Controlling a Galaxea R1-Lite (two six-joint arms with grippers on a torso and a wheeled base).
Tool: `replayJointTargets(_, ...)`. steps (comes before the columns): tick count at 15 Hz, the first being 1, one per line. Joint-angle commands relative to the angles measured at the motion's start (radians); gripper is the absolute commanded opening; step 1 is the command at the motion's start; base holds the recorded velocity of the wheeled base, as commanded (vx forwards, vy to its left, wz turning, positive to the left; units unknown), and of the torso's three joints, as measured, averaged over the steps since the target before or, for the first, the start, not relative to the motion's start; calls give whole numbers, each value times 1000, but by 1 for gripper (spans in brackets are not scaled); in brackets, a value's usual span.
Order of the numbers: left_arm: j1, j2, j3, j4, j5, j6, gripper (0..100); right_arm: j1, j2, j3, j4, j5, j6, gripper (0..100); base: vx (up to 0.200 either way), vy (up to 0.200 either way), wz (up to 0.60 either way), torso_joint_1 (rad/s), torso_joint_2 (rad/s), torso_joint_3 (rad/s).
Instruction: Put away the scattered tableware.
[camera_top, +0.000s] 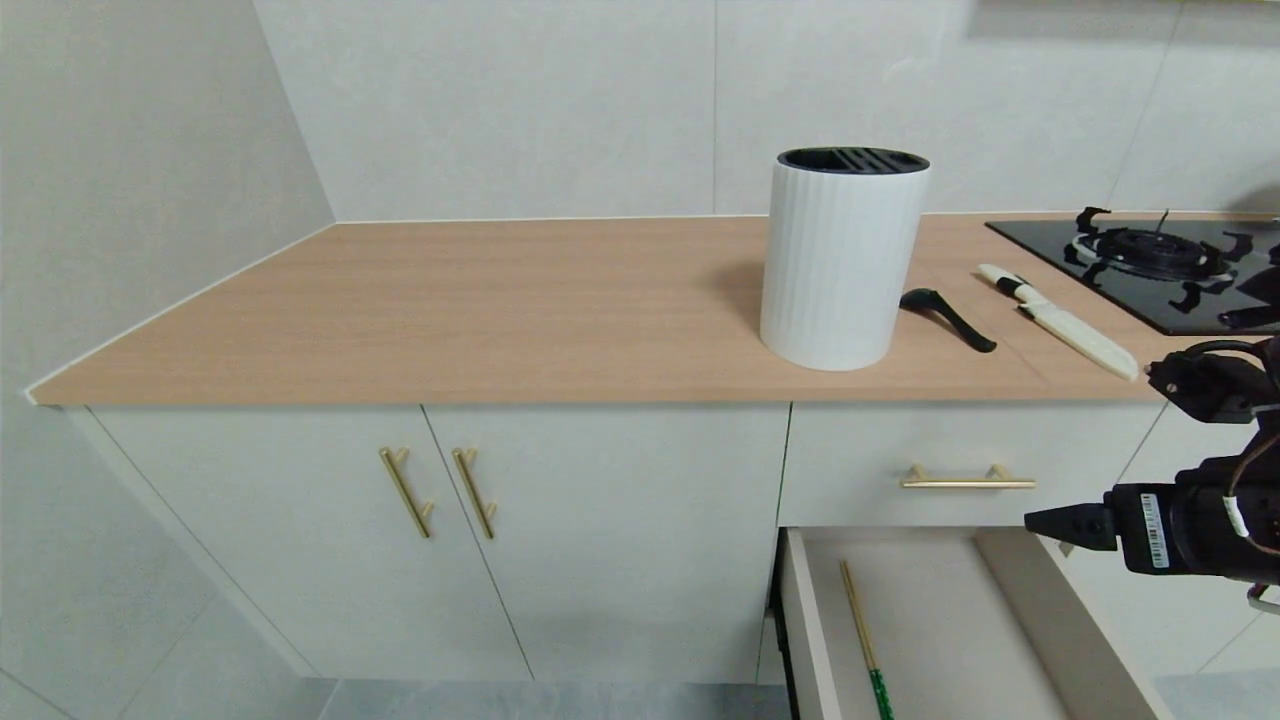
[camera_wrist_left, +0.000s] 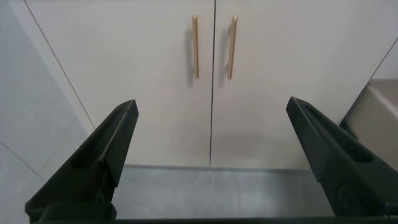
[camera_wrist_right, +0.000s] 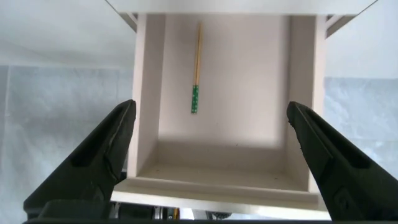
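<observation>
On the wooden counter (camera_top: 500, 300) stands a white ribbed utensil holder (camera_top: 845, 260) with a black slotted top. To its right lie a black spoon (camera_top: 947, 317) and a white knife (camera_top: 1060, 322). Below the counter a drawer (camera_top: 802, 620) stands pulled out, with a pair of wooden chopsticks (camera_top: 860, 625) with green ends inside. My right gripper (camera_top: 1060, 524) hangs open and empty above that drawer (camera_wrist_right: 146, 99), and the chopsticks (camera_wrist_right: 197, 62) lie on its floor past the gripper (camera_wrist_right: 210, 112). My left gripper (camera_wrist_left: 211, 106) is open and empty, low down, facing the cabinet doors (camera_wrist_left: 155, 93).
A black gas hob (camera_top: 1150, 255) takes the counter's far right. A shut drawer with a gold handle (camera_top: 968, 483) sits above the open one. Two cabinet doors with gold handles (camera_top: 405, 490) are to the left. Tiled walls close off the back and left.
</observation>
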Motion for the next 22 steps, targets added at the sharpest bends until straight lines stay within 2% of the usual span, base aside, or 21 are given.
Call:
replayJointTargets(1,0,0,0,1,0,0,100,0,6,1,0,0,0,100,0,0,0,188,-476,-290)
replayJointTargets(5,0,0,0,1,0,0,100,0,8,1,0,0,0,100,0,0,0,182,-444,-260)
replayJointTargets(8,0,0,0,1,0,0,100,0,0,-3,-6,-1,-21,100,0,0,0,48,-115,-61)
replayJointTargets(11,0,0,0,1,0,0,100,-119,98,-33,-224,62,-169,100,0,0,0,0,0,0)
replayJointTargets(12,0,0,0,1,0,0,100,-176,190,-83,-360,145,-210,100,0,0,0,0,0,0)
replayJointTargets(13,0,0,0,1,0,0,100,-214,264,-132,-411,191,-242,100,0,0,0,0,0,0)
replayJointTargets(16,0,0,0,1,0,0,100,-257,476,-309,-469,269,-314,100,0,0,0,0,0,0)
replayJointTargets(22,0,0,0,1,0,0,100,-257,733,-504,-570,277,-317,100,0,0,0,0,0,0)
